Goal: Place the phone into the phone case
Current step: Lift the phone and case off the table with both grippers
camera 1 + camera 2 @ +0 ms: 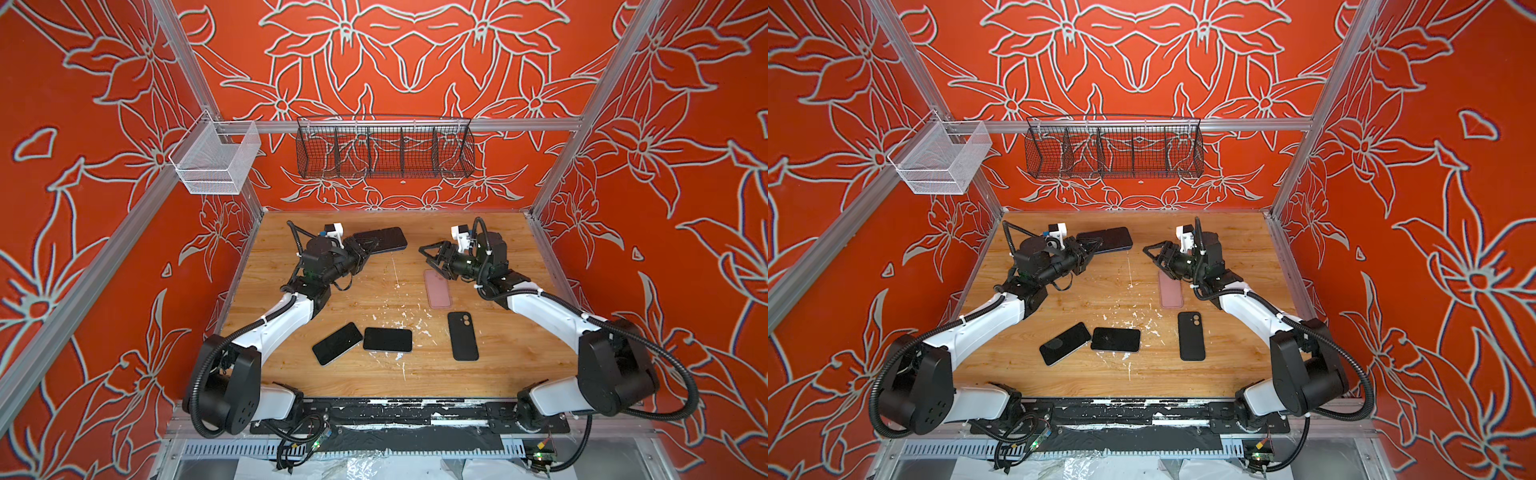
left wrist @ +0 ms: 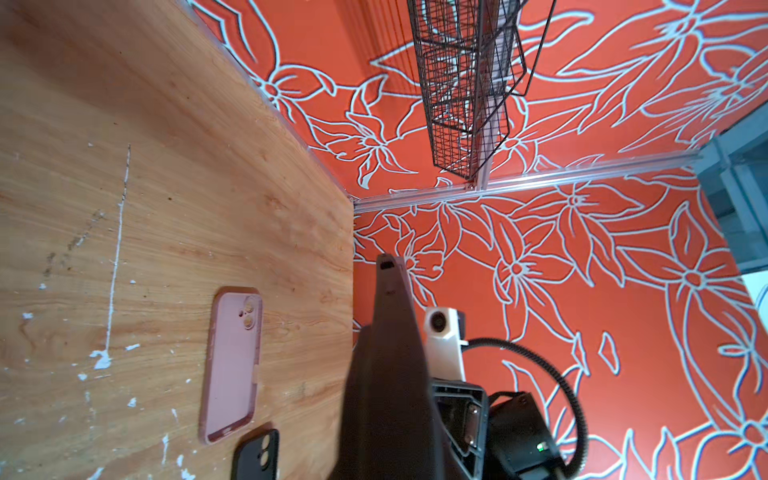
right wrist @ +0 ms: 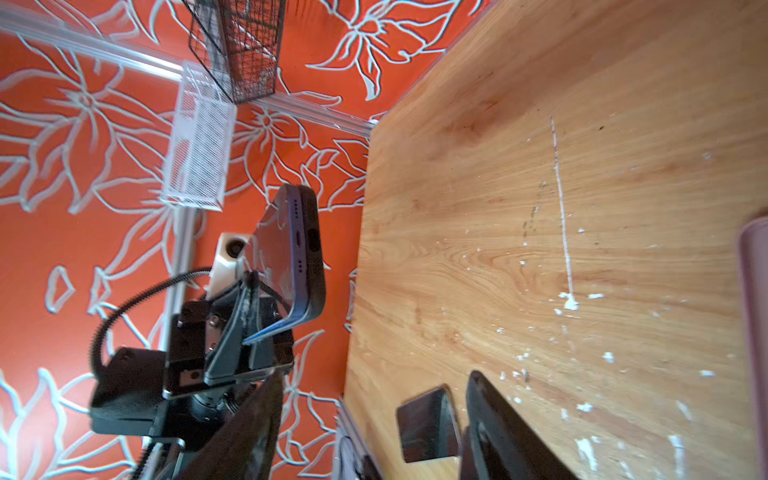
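in a top view, left gripper (image 1: pixel 371 246) clamps the phone (image 1: pixel 384 239), far left; right gripper (image 1: pixel 428 254) gapes empty by the pink case (image 1: pixel 437 291). left wrist: pink case (image 2: pixel 232 365) lies flat, hollow up. right wrist: phone (image 3: pixel 291 249) held by one end, so seat the free end first.

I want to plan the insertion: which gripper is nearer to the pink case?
Right. The right gripper hangs open by the far end of the pink case; the left gripper, shut on a phone, is farther off, to its left.
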`<state>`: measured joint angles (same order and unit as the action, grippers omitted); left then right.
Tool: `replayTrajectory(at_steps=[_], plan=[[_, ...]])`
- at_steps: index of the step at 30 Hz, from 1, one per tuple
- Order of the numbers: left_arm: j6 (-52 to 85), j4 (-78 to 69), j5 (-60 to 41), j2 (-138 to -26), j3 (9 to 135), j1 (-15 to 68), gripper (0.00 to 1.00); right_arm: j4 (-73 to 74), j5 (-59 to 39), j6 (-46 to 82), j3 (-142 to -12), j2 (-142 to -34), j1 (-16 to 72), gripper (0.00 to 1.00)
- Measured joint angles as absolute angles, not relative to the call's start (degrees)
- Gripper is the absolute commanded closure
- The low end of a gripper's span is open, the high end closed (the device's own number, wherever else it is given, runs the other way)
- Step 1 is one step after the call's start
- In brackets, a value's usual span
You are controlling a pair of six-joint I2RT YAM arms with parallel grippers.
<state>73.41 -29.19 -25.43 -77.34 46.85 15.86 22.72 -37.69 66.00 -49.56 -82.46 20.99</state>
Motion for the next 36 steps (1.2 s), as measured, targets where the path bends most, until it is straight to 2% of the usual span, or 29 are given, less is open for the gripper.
replayTrajectory(at_steps=[5,13,22,36], plan=[[78.1,-29.3,-24.4,-77.0,46.9,16.2,1.00,33.3,-36.6,73.2,-49.0,-83.7,23.6,0.30],[81.8,-30.6,-24.0,-76.0,46.8,16.8,1.00,39.7,-33.8,77.6,-50.2,-85.8,28.2,0.31],[83.2,-31.8,-24.0,-74.7,45.0,17.6,1.00,43.9,-30.0,81.8,-50.2,-88.2,28.8,0.43],[83.3,-31.7,-23.1,-73.6,44.0,18.0,1.00,48.6,-27.6,86.1,-50.2,-90.5,30.0,0.76]])
